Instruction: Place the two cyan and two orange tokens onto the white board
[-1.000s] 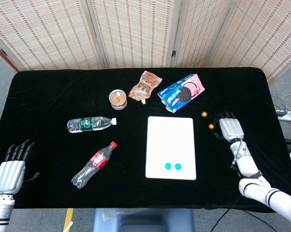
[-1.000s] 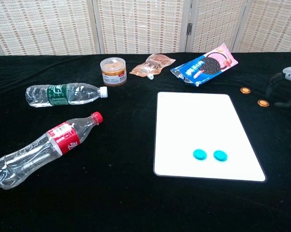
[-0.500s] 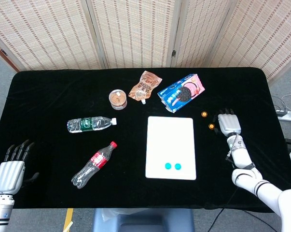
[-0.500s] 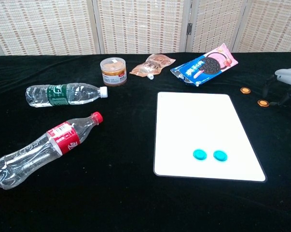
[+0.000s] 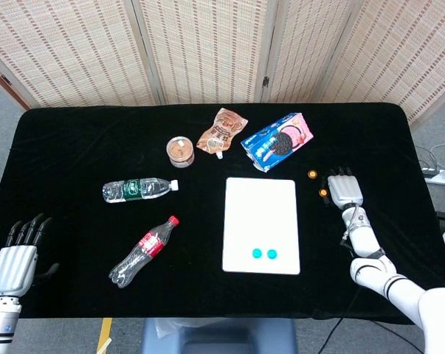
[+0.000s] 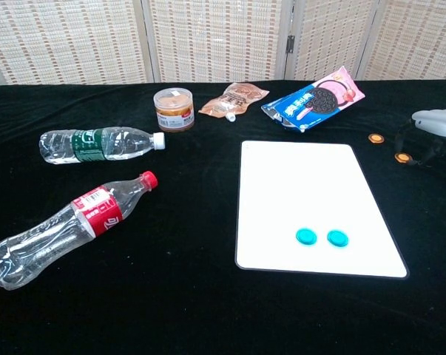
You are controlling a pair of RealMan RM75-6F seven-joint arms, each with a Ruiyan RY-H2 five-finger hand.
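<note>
The nearer small round orange token (image 5: 323,192) lies on the black cloth of the counter (image 5: 74,140), off the right edge of the flat white rectangular board (image 5: 260,214), toward the counter's right edge. The second small round orange token (image 5: 312,174) sits just behind it, nearer the counter's far edge. The two small round cyan tokens (image 5: 264,254) already rest side by side on the board, near its front edge, so the orange pair is what remains.

The right robot hand (image 5: 344,189) hangs palm down just to the right of the nearer orange token, its dark fingers (image 6: 404,139) curved down around the disc in the chest view. Whether they touch the token I cannot tell, nor whether the hand has closed on it.

To do this step well, I judge the thumb and a finger should meet the thin disc at its rim and press lightly into the cloth, since so flat a piece is apt to slide or flip. The hand should keep off the far orange token while closing. The lift need only clear the board's edge, and the set-down should be away from the cyan pair.

The left robot hand (image 5: 15,259) rests with fingers apart and empty at the counter's front left corner.
</note>
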